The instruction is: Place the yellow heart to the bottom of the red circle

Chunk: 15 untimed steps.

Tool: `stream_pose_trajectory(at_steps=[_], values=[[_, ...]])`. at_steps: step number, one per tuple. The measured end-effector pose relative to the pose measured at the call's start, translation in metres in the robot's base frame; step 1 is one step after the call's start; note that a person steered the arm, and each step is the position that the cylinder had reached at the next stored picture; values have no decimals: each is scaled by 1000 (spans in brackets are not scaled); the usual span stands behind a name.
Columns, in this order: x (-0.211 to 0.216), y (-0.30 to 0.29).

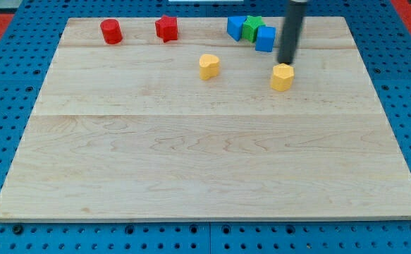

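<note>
The red circle, a short cylinder, stands near the board's top left. A yellow block that looks like the heart sits right of it and lower, near the top middle. A second yellow block, seemingly a hexagon, lies further right. My tip is just above this second yellow block's top edge, touching or nearly touching it, and far to the right of the heart and the red circle.
A red star stands right of the red circle. Two blue blocks and a green block cluster at the top, just left of my rod. The wooden board lies on a blue pegboard.
</note>
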State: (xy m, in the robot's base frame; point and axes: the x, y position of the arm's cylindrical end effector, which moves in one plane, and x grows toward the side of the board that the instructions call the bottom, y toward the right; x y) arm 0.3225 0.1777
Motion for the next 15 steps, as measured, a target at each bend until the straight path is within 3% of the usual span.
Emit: stream_pose_trajectory(at_steps=[1,2,4,6,7,8,10,13,15], values=[[35,55],[46,-1],[6,-173],[-38,-205],[-8,-190],[-8,-214],[-6,-312],[-42,-423],[-95,-460]])
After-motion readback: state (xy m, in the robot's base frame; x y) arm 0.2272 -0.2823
